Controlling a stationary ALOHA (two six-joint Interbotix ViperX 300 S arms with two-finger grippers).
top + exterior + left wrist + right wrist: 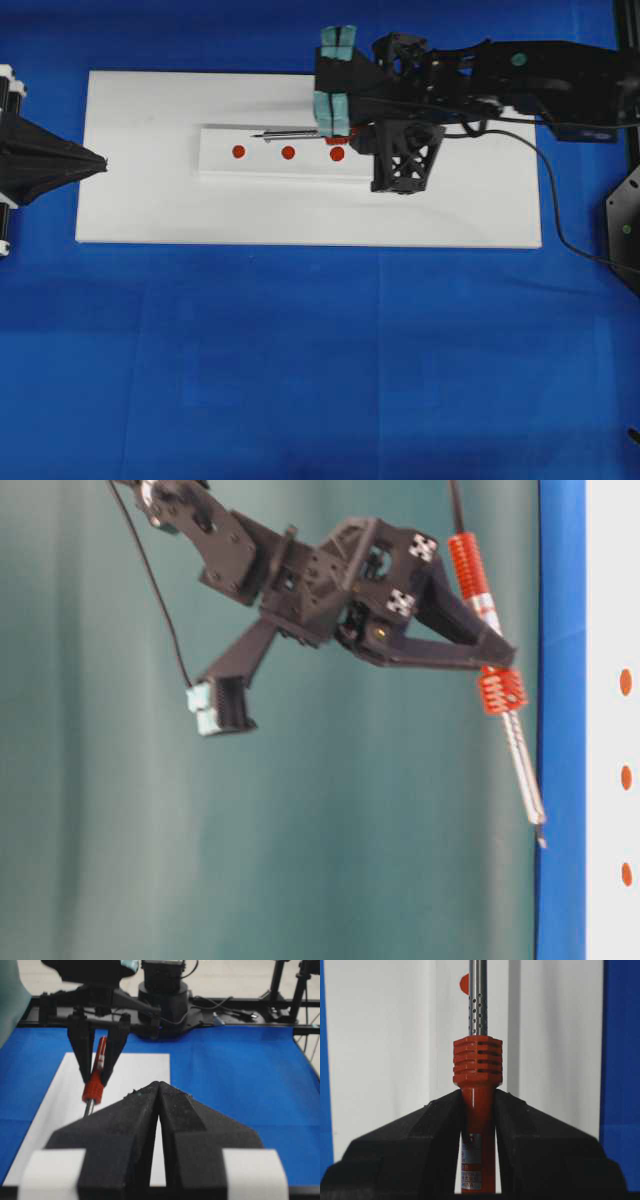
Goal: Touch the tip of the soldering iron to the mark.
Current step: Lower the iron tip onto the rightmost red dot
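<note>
Right gripper (pixel 479 1110) pinches the soldering iron (pixel 477 1065) (handle label reads "CHINA"); left gripper (pixel 159 1091) pressed together

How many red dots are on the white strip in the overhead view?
3, in one row: left dot, middle dot, and right dot beside the right gripper. None seems hidden.

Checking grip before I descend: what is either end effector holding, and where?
The right end effector grips the soldering iron on its orange-red handle, just below the ribbed collar. The left end effector is closed, holding nothing.
</note>
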